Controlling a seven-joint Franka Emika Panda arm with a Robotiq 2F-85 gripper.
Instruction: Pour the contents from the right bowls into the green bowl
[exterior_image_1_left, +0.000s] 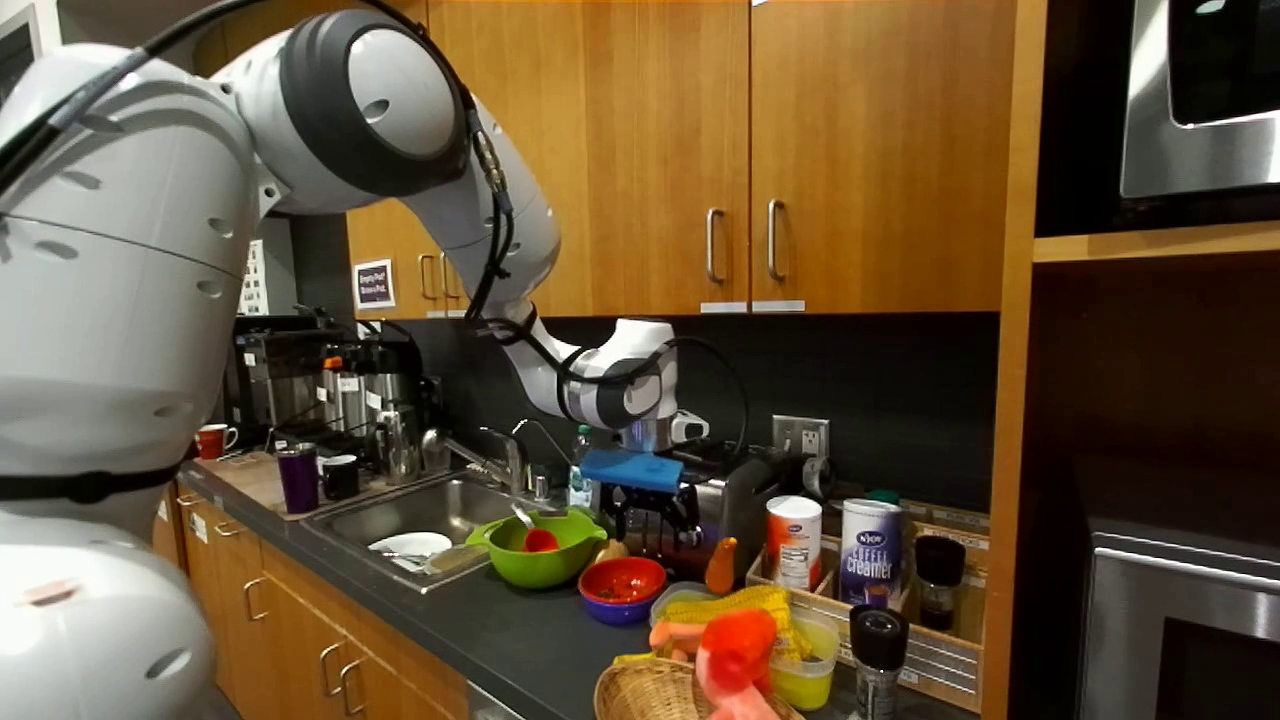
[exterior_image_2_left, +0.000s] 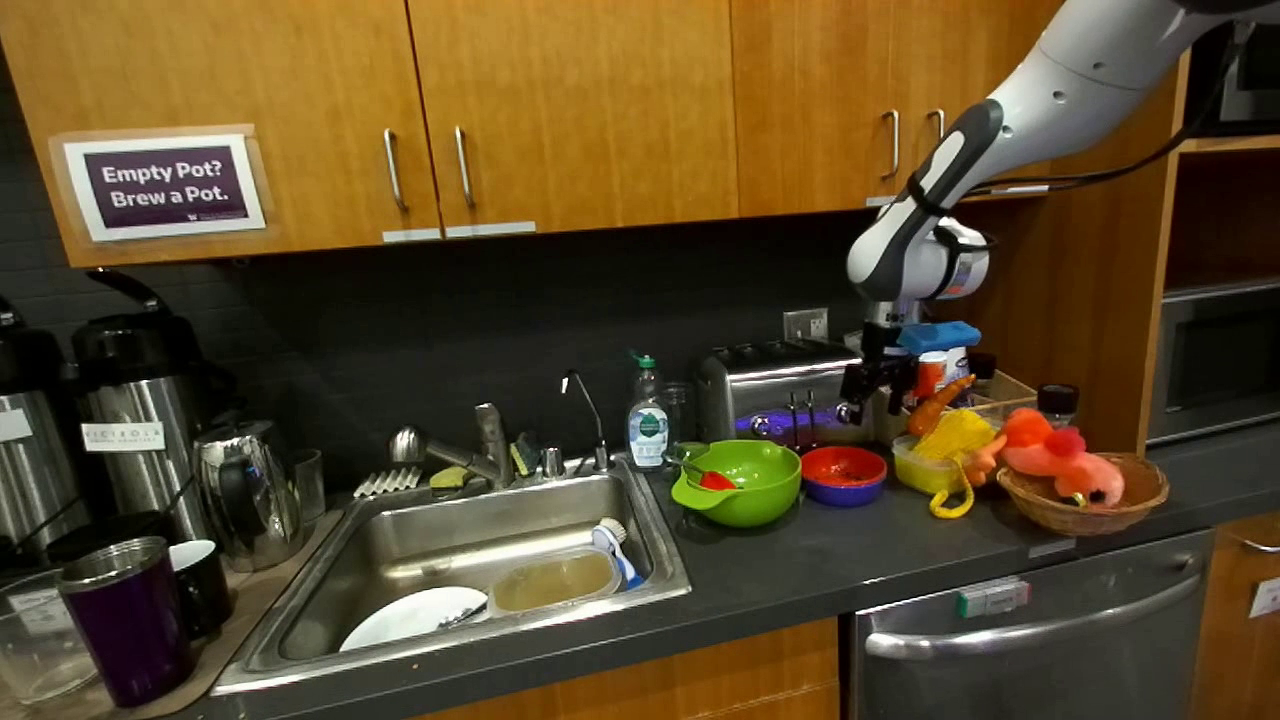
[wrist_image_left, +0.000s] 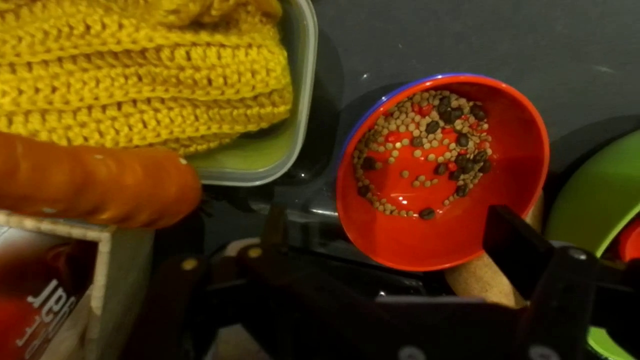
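The red bowl (exterior_image_1_left: 622, 576) sits nested in the blue bowl (exterior_image_1_left: 616, 610) on the counter; both also show in an exterior view, red (exterior_image_2_left: 845, 464) above blue (exterior_image_2_left: 843, 495). In the wrist view the red bowl (wrist_image_left: 425, 240) holds small tan pellets, dark beans and red bits; a blue rim (wrist_image_left: 378, 100) shows behind it. What the blue bowl holds is hidden. The green bowl (exterior_image_1_left: 545, 568) stands beside them, nearer the sink, with a red spoon (exterior_image_1_left: 540, 540) in it. My gripper (exterior_image_1_left: 655, 540) is open and empty, pointing down above and behind the bowls, near the toaster.
A toaster (exterior_image_2_left: 790, 390) stands behind the bowls. A plastic container with yellow knit cloth (wrist_image_left: 150, 85), an orange carrot-like object (wrist_image_left: 100, 185) and a wicker basket (exterior_image_2_left: 1085, 510) with a pink plush lie beside them. A tan object (wrist_image_left: 480, 280) lies behind. The sink (exterior_image_2_left: 450, 530) is past the green bowl.
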